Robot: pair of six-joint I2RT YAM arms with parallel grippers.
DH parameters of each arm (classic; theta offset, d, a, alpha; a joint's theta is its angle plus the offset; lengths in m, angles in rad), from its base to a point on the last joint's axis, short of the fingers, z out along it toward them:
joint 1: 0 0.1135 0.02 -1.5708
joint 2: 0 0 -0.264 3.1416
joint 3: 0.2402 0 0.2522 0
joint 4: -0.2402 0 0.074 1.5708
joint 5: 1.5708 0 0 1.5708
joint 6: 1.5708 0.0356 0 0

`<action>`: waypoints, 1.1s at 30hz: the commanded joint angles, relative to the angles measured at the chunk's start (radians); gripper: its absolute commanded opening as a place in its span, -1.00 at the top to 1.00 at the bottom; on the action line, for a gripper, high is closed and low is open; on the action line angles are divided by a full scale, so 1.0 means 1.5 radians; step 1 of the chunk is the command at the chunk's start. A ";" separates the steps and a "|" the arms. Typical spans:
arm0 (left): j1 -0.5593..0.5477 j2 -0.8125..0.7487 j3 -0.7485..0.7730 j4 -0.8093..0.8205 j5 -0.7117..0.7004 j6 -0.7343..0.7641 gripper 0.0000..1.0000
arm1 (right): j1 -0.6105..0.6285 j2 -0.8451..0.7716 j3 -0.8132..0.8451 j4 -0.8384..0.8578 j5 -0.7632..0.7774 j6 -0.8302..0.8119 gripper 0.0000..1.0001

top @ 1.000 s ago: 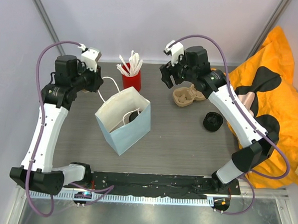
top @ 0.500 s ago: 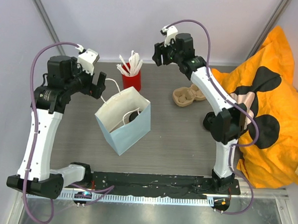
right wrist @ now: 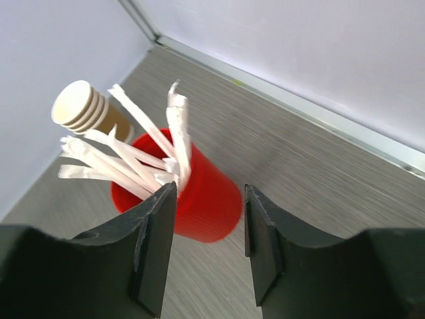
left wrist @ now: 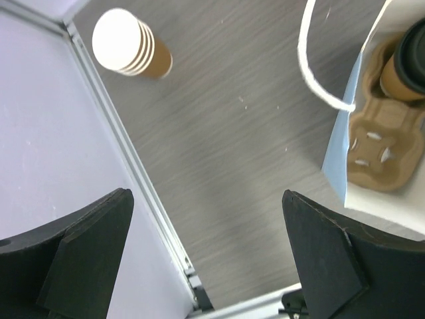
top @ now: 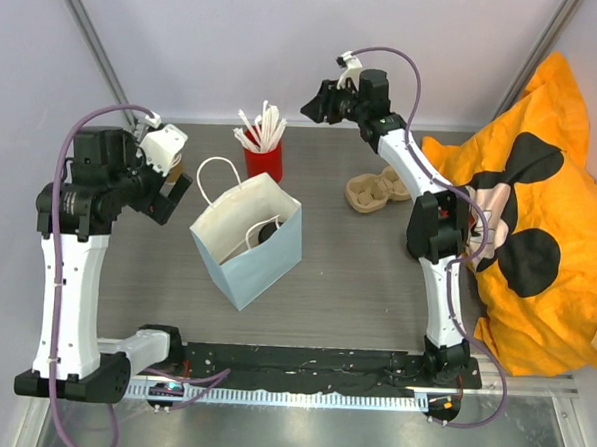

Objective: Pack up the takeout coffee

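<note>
Edges: wall rail (left wrist: 141, 179) close on my left; paper bag (top: 252, 251) just right of my left pincer (left wrist: 206, 199); bare table (left wrist: 239, 133) between.
Left: left pincer spread wide, gripping and touching nothing.
Right: my right pincer (right wrist: 207, 199) about half open over the red cup (right wrist: 199, 219) of sticks, holding nothing.
Cups: a stack of empty paper cups, tan, stands beside the rail, apart from both pincers.
</note>
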 commanded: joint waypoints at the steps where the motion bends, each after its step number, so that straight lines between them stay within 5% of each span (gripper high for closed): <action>1: 0.015 0.018 0.047 -0.051 -0.022 0.029 -1.00 | 0.006 0.017 0.016 0.155 -0.079 0.104 0.00; 11: 0.091 0.036 0.080 -0.058 0.086 0.004 -0.99 | 0.021 0.067 0.025 0.196 -0.103 0.139 -0.01; 33: 0.140 0.049 0.093 -0.053 0.143 -0.016 -0.99 | 0.062 0.072 -0.012 0.160 -0.061 0.052 0.06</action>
